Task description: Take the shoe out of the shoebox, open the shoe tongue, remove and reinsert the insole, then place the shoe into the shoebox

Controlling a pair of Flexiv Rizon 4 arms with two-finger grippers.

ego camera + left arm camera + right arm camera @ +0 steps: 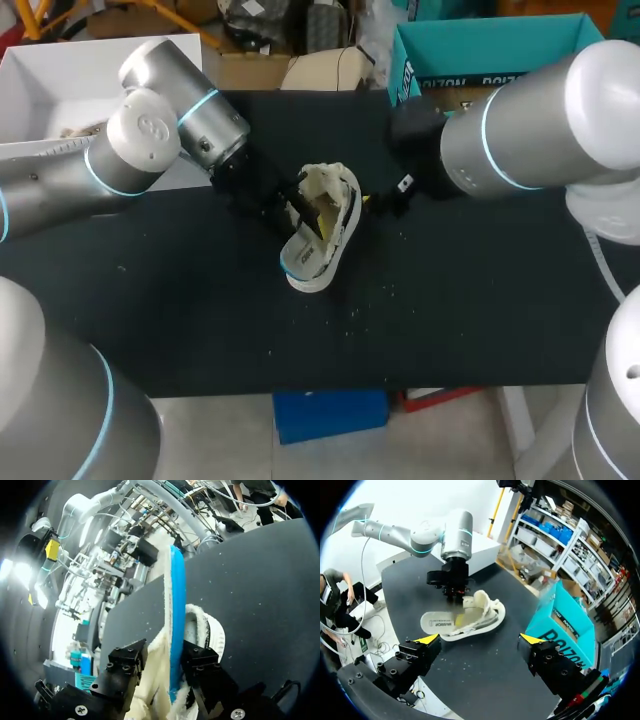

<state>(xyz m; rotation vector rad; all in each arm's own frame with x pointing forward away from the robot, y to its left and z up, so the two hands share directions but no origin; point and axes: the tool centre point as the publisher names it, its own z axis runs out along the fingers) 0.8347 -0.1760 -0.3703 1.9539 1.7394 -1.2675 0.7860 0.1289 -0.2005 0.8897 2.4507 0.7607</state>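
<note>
A white fleece-lined shoe (335,200) stands upright on the black table (470,300). Its insole (303,262), white on top with a blue underside, sticks out of the shoe opening. In the left wrist view the insole (177,615) stands on edge between the black fingers (125,662) of my left gripper (165,657). They are apart, and a gap shows on one side of it. My left gripper (305,205) hangs over the shoe (482,612). My right gripper (480,640) is wide open and holds nothing, a short way from the shoe, beside it (395,195).
The teal shoebox (480,50) stands open at the back right, close to my right arm; the right wrist view shows it (560,625) beside that gripper. A white box (40,90) sits at the back left under my left arm.
</note>
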